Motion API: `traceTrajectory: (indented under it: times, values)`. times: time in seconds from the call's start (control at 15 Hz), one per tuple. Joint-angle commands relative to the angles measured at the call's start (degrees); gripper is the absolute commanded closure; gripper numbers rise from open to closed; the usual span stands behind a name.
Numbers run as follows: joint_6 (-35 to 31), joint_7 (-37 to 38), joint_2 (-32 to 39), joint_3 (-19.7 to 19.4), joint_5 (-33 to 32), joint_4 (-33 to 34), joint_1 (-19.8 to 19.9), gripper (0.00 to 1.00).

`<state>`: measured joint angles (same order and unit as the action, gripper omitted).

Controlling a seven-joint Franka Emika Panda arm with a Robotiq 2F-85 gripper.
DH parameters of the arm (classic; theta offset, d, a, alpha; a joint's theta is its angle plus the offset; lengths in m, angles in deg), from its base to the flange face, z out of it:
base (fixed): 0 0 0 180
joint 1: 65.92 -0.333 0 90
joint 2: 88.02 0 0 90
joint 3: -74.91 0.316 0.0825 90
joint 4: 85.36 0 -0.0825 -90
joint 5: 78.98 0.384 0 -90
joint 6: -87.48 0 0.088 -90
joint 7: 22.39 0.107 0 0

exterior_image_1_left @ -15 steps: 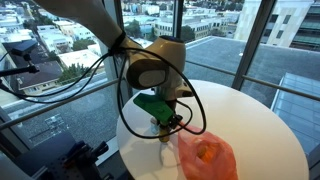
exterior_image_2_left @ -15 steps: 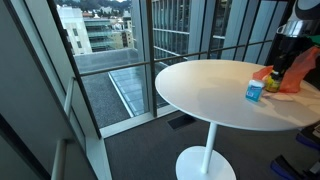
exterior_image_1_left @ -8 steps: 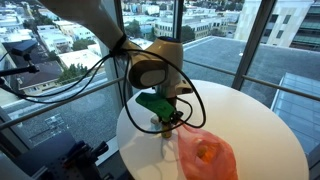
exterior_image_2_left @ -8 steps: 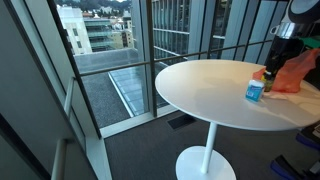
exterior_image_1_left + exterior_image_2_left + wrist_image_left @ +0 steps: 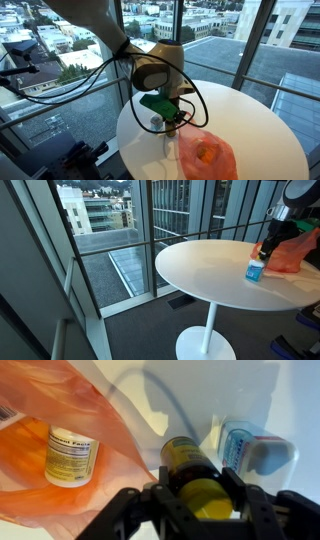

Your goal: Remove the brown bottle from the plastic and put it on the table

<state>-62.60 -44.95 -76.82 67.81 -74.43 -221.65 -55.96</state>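
white round table [image 5: 250, 120] by windows [image 5: 215, 25]; arm [image 5: 95, 22] bent low, pincer [image 5: 200, 488] clamped on brown bottle [image 5: 190, 460].

Shows pale cream arm [image 5: 95, 18] with rounded wrist housing, dark grey end cap [image 5: 150, 73]. Carries black cables [image 5: 197, 100], loosely looped. Bears green block [image 5: 157, 103] above matte black claw [image 5: 200, 495].

Thin plastic, a glossy bottle, a smooth white top.
The plastic bag [image 5: 40, 420] is thin, orange and half transparent, with soft wrinkles and a light shine. The brown bottle [image 5: 190, 465] looks like glossy dark plastic with a yellow label. The gripper [image 5: 198, 498] is matt black. The table [image 5: 270, 390] is smooth and white. The small white bottle [image 5: 72, 455] has a paper-like label.
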Motion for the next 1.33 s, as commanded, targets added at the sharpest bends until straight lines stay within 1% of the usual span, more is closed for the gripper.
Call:
traceTrajectory:
  times: [0.0,1.27]
  values:
    - [-1.02,0.47,1.59,0.92,0.22,1.61,0.82,0.7]
    - [-0.39,-0.41,3.32,4.42,2.8,2.19,1.04,0.7]
